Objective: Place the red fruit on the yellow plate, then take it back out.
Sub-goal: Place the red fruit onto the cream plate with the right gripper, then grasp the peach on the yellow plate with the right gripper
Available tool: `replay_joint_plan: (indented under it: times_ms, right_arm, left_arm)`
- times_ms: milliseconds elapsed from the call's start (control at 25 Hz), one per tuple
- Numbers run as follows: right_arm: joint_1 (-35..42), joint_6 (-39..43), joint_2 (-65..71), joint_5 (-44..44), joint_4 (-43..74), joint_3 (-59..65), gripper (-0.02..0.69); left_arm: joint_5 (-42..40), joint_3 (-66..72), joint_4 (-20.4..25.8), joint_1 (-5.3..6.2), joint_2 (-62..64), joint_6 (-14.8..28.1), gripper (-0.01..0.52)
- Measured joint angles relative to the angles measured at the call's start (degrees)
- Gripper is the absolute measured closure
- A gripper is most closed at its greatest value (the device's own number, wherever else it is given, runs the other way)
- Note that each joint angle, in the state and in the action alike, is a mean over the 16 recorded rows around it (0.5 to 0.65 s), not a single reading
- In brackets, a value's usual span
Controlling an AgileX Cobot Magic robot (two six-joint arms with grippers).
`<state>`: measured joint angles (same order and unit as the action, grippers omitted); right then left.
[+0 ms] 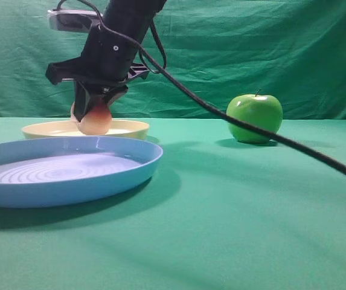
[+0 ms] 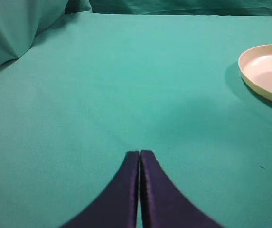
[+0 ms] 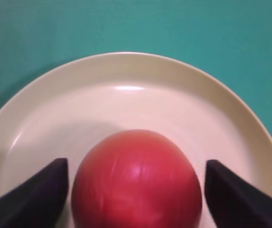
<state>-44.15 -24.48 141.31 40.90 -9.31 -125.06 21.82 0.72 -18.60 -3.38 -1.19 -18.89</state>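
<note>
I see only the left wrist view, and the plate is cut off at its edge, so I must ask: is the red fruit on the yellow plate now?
Observer: The right wrist view shows the red fruit over the middle of the yellow plate. I cannot tell whether it rests there.
Operator: Where is the right gripper?
Observer: The right gripper stands around the fruit, with one finger on each side. A thin strip of plate shows between finger and fruit.
Operator: Is anything else near?
Observer: In the high view a light blue plate lies in front of the yellow one, and a green apple stands apart on the right.
</note>
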Motion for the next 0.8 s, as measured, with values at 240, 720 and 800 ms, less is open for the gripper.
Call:
replay_joint_plan:
  times_ms: [240, 720, 800]
  right_arm:
    - [0.1, 1.1, -3.4, 3.9, 0.5, 0.0, 0.056]
    - [1.0, 11.3, -21.5, 22.6, 6.2, -0.1, 0.418]
    - [1.1, 13.6, -24.7, 25.5, 7.7, -0.1, 0.495]
  left_arm:
    - [0.0, 0.0, 0.0, 0.0, 0.0, 0.0, 0.514]
    - [0.0, 0.0, 0.0, 0.0, 0.0, -0.1, 0.514]
    - [0.0, 0.0, 0.0, 0.0, 0.0, -0.1, 0.514]
